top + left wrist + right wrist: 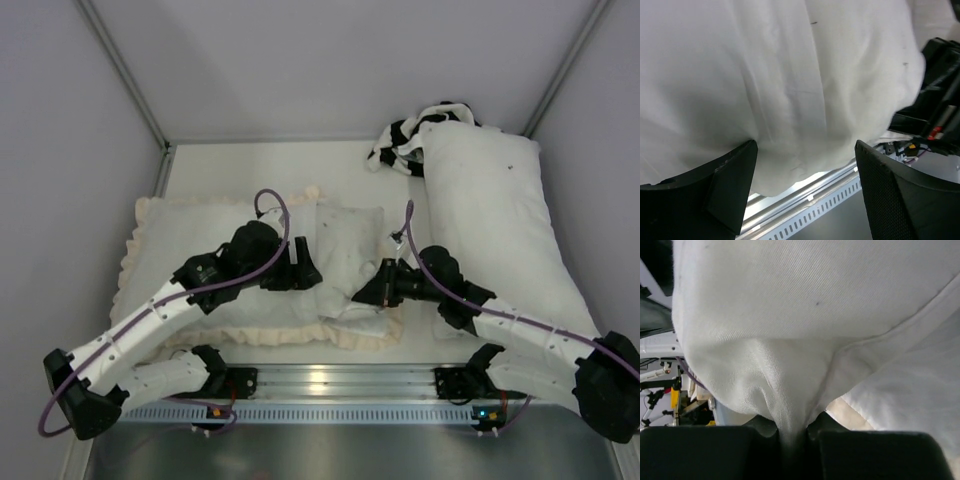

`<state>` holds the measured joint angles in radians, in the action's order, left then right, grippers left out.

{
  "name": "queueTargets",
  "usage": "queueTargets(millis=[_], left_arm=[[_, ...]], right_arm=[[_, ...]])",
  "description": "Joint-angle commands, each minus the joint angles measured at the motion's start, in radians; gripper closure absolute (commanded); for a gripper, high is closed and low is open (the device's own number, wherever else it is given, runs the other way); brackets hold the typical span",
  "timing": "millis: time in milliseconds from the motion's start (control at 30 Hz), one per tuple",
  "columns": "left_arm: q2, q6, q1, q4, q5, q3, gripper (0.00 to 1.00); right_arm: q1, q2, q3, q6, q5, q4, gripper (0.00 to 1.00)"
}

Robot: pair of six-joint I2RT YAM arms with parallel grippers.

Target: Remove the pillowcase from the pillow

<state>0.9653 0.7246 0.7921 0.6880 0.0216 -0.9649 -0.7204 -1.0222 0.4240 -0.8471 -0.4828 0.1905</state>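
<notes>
The pillowcase [190, 235] lies flat on the left of the table, cream-white face up, with a ruffled frill along its edges. The speckled white pillow [350, 245] sticks out of its right end. My left gripper [305, 272] hovers open over the place where the two meet. In the left wrist view its fingers [730, 185] stand wide apart with mostly the white pillow [805, 90] beyond them. My right gripper [362, 294] is shut on the pillow's near right corner. The right wrist view shows the pillow [790, 390] bunched into the jaws, beside the cream pillowcase frill [855, 412].
A longer plain white pillow [490, 220] lies along the right wall. A black-and-white patterned cloth [400, 135] sits at its far end. An aluminium rail [340, 385] runs along the near table edge between the arm bases. Grey walls close in the sides and back.
</notes>
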Motion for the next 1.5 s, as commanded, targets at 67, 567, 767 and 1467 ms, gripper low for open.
queueTargets(millis=[67, 567, 767, 1467], left_arm=[[0.064, 0.010, 0.002, 0.044, -0.066, 0.000, 0.20], [-0.045, 0.027, 0.002, 0.134, -0.229, 0.071, 1.00], [-0.051, 0.047, 0.001, 0.159, -0.276, 0.100, 1.00], [-0.063, 0.027, -0.001, 0.196, -0.249, 0.052, 1.00]], right_arm=[[-0.033, 0.115, 0.027, -0.003, 0.024, -0.006, 1.00], [-0.042, 0.355, 0.159, 0.085, 0.216, -0.299, 1.00], [-0.042, 0.491, 0.358, 0.210, 0.343, -0.476, 1.00], [-0.044, 0.683, 0.645, 0.372, 0.889, -0.919, 1.00]])
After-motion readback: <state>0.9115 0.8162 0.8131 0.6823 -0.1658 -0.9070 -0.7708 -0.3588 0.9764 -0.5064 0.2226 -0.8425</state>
